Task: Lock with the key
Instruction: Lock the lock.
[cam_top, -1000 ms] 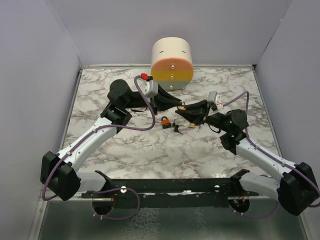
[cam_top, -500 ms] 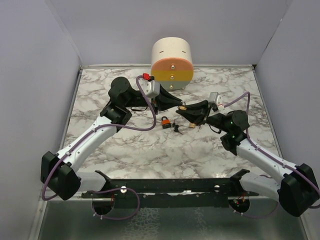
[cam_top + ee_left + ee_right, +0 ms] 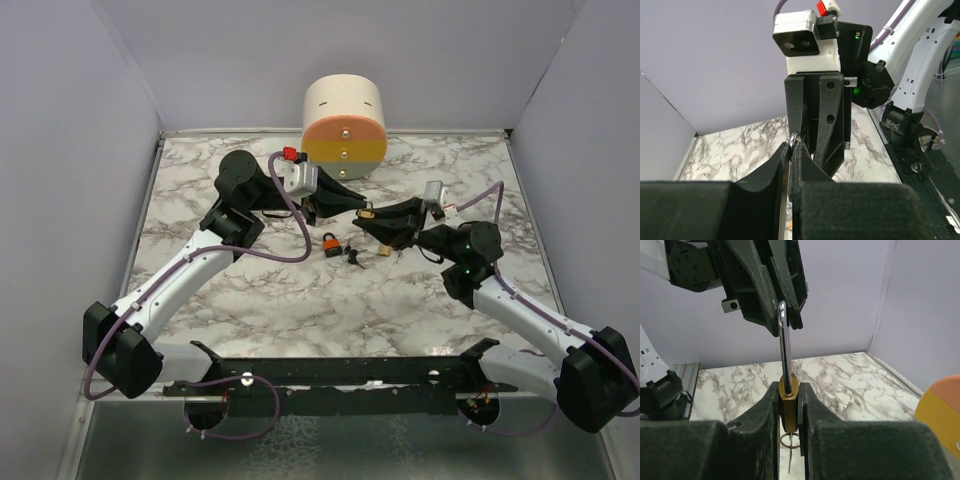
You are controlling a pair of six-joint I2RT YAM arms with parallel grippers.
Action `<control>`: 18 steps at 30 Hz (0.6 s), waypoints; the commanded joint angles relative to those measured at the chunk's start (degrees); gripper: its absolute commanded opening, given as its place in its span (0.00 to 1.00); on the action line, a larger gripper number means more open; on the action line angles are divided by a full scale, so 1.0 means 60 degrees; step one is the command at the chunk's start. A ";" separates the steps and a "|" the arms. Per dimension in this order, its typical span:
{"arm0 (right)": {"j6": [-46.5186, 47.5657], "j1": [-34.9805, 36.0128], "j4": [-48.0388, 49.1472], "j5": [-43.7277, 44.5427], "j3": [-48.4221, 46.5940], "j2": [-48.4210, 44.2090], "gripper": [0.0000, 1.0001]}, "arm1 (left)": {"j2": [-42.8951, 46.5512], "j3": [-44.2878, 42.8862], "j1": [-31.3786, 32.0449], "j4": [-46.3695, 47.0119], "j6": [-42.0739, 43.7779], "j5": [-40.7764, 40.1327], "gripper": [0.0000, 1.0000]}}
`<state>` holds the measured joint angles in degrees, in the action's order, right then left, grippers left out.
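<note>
Here, both claws meet in the air just in front of the round cream-and-orange drum, on its side toward the arm bases. The left claw reaches in from the drum's left and the right claw from its right, and their tips nearly touch.

Between them is a brass padlock. The right claw is pinching its body, one finger flat on each face, and the silvery shackle stands up out of it. The left claw is pressed together on the top bend of that shackle, which shows right at the fingertips in the left wrist view. The shackle is seen edge-on, so I cannot tell whether it is snapped home or sprung.

In the right wrist view a thin wire ring and a silvery sliver show under the padlock body, between the fingers. I cannot tell whether anything sits in the keyhole.

The key lies on the marble surface, straight out from the drum's front and farther from it than the two claws, and neither claw touches it. An orange padlock lies at about the same distance from the drum, slightly to the left of the drum's middle. A small brassy thing lies slightly to the right of it.
</note>
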<state>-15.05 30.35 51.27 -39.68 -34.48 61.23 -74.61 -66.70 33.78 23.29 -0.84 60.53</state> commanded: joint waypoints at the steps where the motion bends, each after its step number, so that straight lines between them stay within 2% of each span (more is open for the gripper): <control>1: -0.0571 -0.0066 0.3559 0.0109 -0.1286 -0.0456 0.01 | -0.0400 0.0358 -0.0137 -0.1952 0.0353 0.0494 0.00; 18: 0.1088 -0.0072 0.3649 0.1552 -0.2011 -0.0025 0.01 | -0.0892 0.0045 -0.0107 -0.2389 0.0311 0.0591 0.00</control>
<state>-11.05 30.15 52.69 -39.18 -37.93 63.42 -75.94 -69.52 33.43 23.42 0.78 61.17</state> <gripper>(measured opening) 0.133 0.055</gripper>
